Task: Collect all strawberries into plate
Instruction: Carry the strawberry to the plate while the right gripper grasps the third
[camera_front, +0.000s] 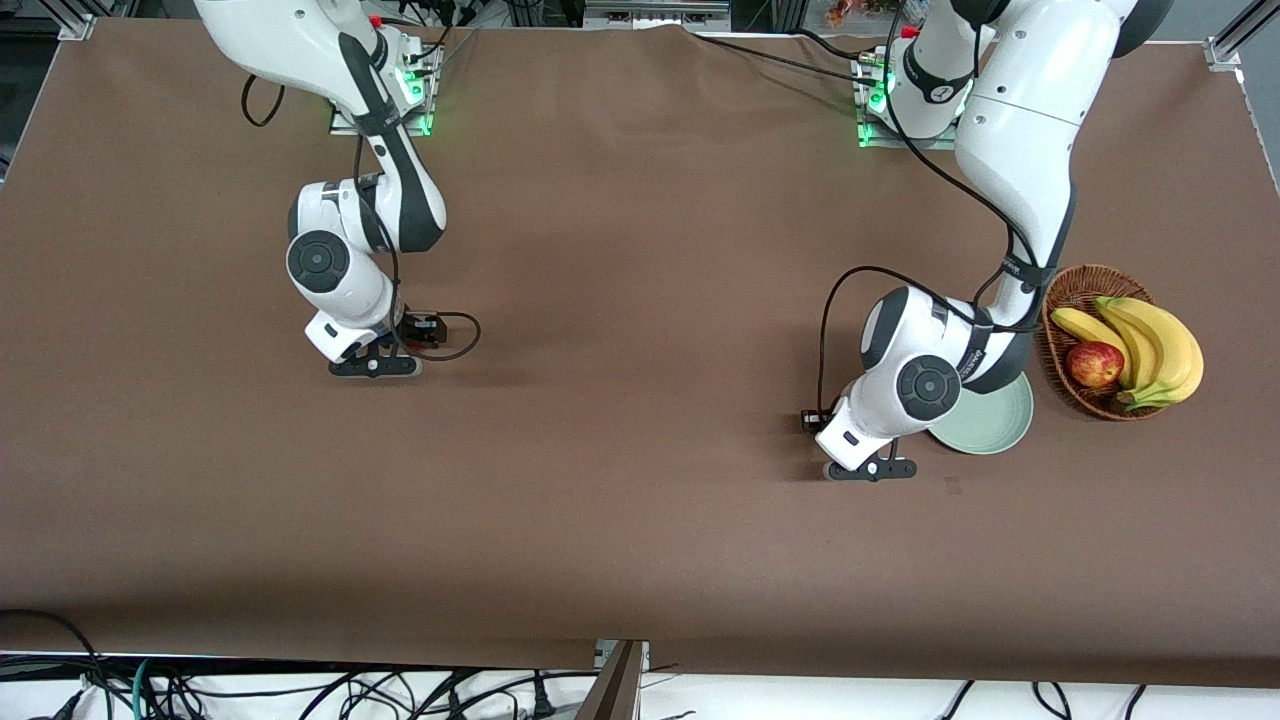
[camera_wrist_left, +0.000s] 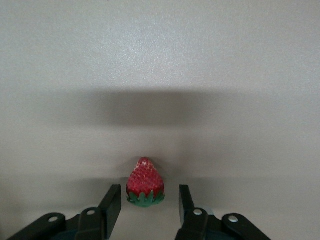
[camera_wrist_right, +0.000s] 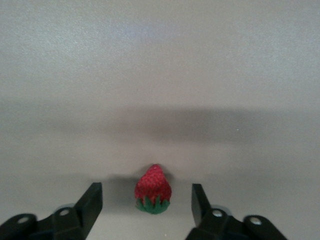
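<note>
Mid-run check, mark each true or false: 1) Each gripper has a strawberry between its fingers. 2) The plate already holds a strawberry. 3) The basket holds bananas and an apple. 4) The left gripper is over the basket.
1) True: the left gripper and the right gripper are each open around a strawberry on the table.
2) False: the visible part of the plate is bare.
3) True: bananas and an apple lie in the basket.
4) False: it is low over the table, beside the plate.
</note>
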